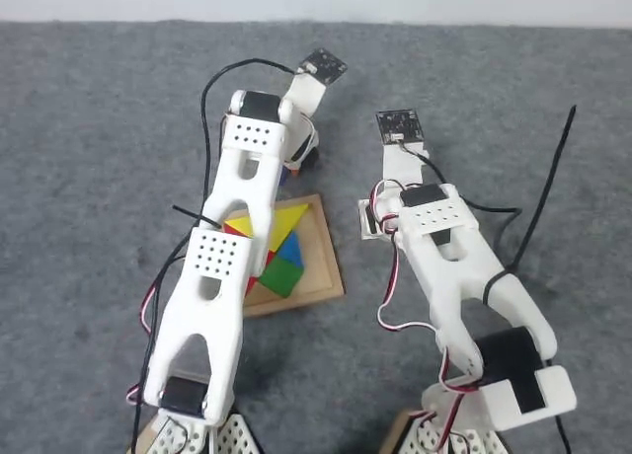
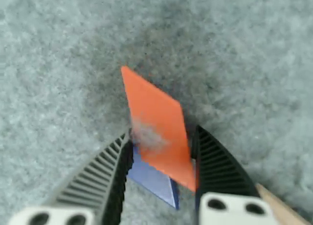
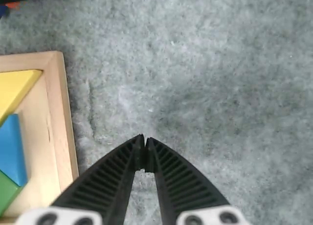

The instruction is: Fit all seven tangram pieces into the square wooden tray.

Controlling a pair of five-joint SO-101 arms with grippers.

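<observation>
- The square wooden tray point(image 1: 331, 247) lies on the grey mat point(image 1: 99, 178) between the two arms, turned slightly, so that one side faces the far edge of the mat
- Inside the tray, a green piece point(image 1: 282, 274) sits by the near edge, a blue piece point(image 1: 290, 247) just beyond it and a yellow piece point(image 1: 284, 220) towards the far side; a red piece point(image 1: 235, 228) shows beside the left arm, which crosses over the tray and hides the rest of its floor
- A strip of bare wood runs along the inside of the tray's right edge
- The right gripper point(image 3: 145, 139) is over the mat just outside the tray's right edge; its black ribbed fingers point(image 3: 112, 176) are pressed together tip to tip with nothing between them
- The left gripper point(image 2: 163, 132) is just past the tray's far edge, over the mat; its jaws are open on the two sides of an orange parallelogram point(image 2: 156, 127), which stands tilted with one sharp corner pointing away from the claw
- A dark blue piece point(image 2: 151, 178) lies under the orange one, between the fingers
</observation>
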